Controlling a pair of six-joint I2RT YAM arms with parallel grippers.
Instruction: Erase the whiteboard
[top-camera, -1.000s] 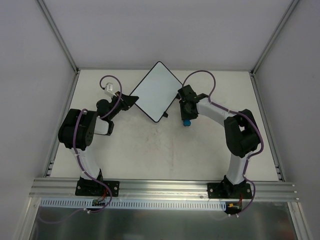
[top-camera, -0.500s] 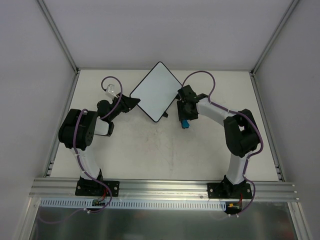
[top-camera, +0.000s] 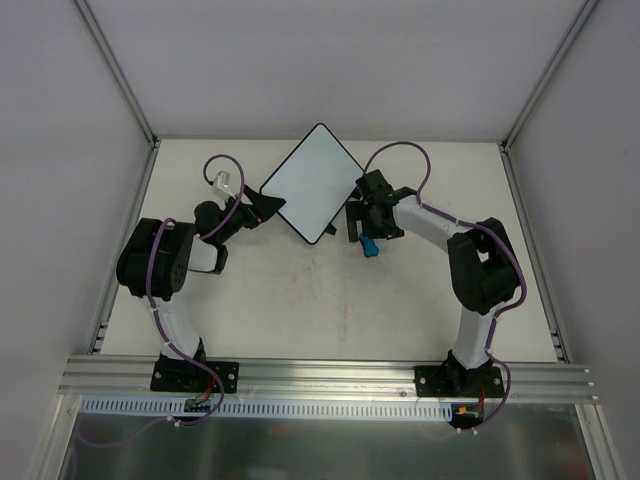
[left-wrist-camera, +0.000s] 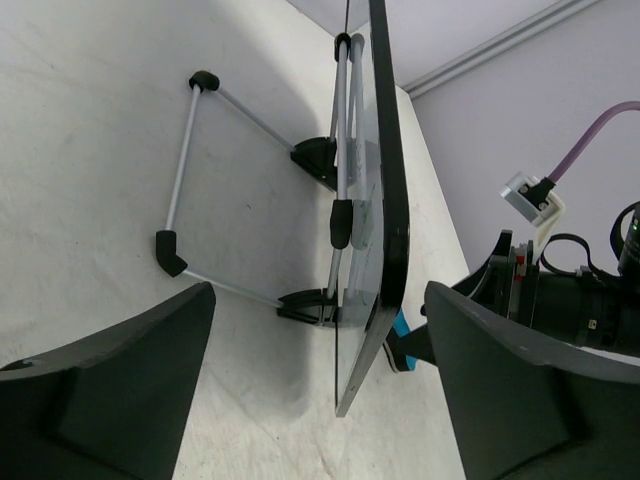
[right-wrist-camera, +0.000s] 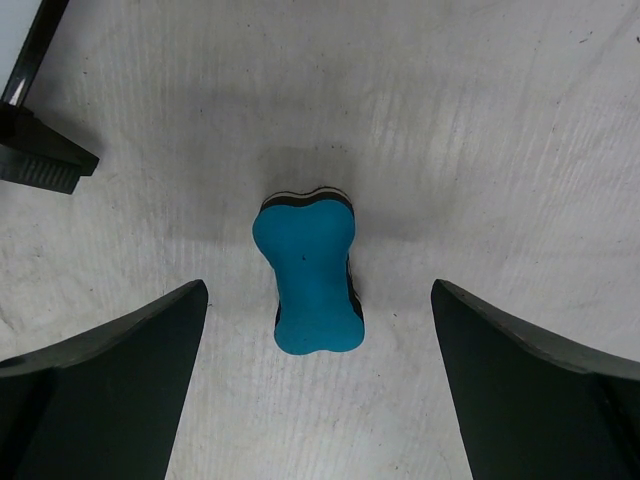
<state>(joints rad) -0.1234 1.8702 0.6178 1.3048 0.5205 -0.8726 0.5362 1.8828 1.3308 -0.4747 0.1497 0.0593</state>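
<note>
Straddling the eraser (right-wrist-camera: 308, 275) with right gripper (right-wrist-camera: 318, 292) wide open and empty, eraser's long axis square to closing line, whiteboard (top-camera: 312, 180) just left.

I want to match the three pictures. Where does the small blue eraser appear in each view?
Top external: the blue eraser lies right of centre, just beyond the lower corner of the whiteboard.
Left wrist: only a blue sliver shows, low and behind the board's dark edge.
Right wrist: it lies in the middle of the picture.
Shared landmark: the whiteboard, seen edge-on in the left wrist view and as a corner at top left in the right wrist view.
</note>
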